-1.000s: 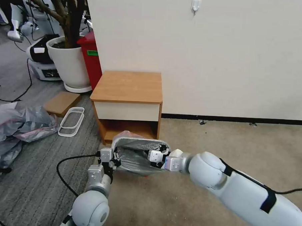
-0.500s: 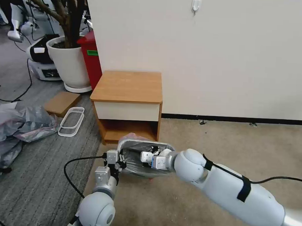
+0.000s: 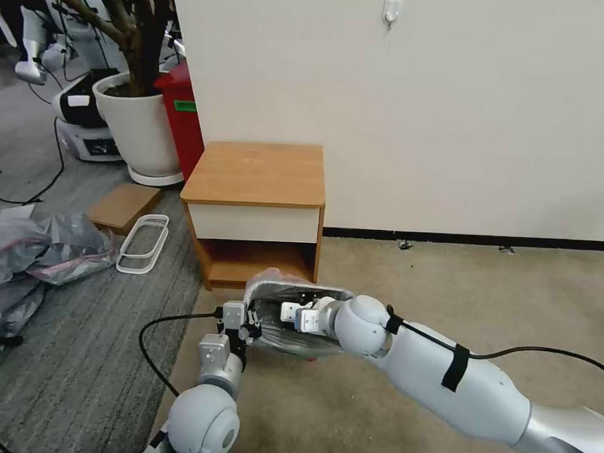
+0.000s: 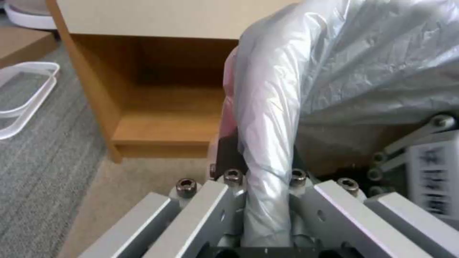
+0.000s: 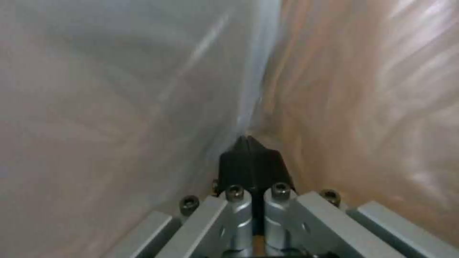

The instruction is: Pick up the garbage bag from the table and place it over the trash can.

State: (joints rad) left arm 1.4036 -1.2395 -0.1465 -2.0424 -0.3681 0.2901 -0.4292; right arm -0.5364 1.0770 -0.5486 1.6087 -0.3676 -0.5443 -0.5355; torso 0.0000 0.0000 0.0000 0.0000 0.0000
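Garbage bag (image 3: 291, 319) shifted right, pinched by the left gripper's fingers (image 4: 229, 157).

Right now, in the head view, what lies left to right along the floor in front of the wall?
Heap of grey-pink plastic bags → flat brown cardboard box → white oval plastic frames → orange-brown wooden nightstand → bare beige carpet.
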